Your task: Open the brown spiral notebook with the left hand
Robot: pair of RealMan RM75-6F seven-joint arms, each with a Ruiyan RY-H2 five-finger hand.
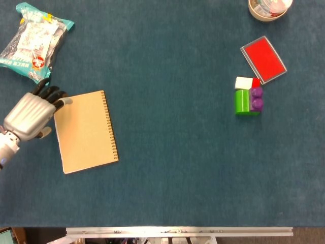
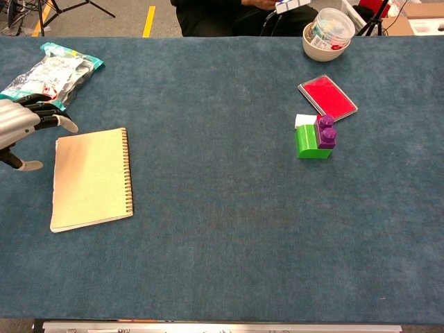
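Observation:
The brown spiral notebook [image 1: 85,132] [image 2: 90,178] lies closed and flat on the blue table, its wire spine along the right edge. My left hand [image 1: 31,115] [image 2: 21,125] hovers just beyond the notebook's left edge, near its far left corner, fingers apart and holding nothing. It is off the cover. The right hand does not show in either view.
A snack bag [image 1: 33,40] [image 2: 50,75] lies at the far left, just beyond my left hand. At the right are a red flat case [image 1: 262,59], a green and purple block stack [image 1: 248,100] with a white block [image 1: 244,82], and a bowl [image 2: 328,31] at the far edge.

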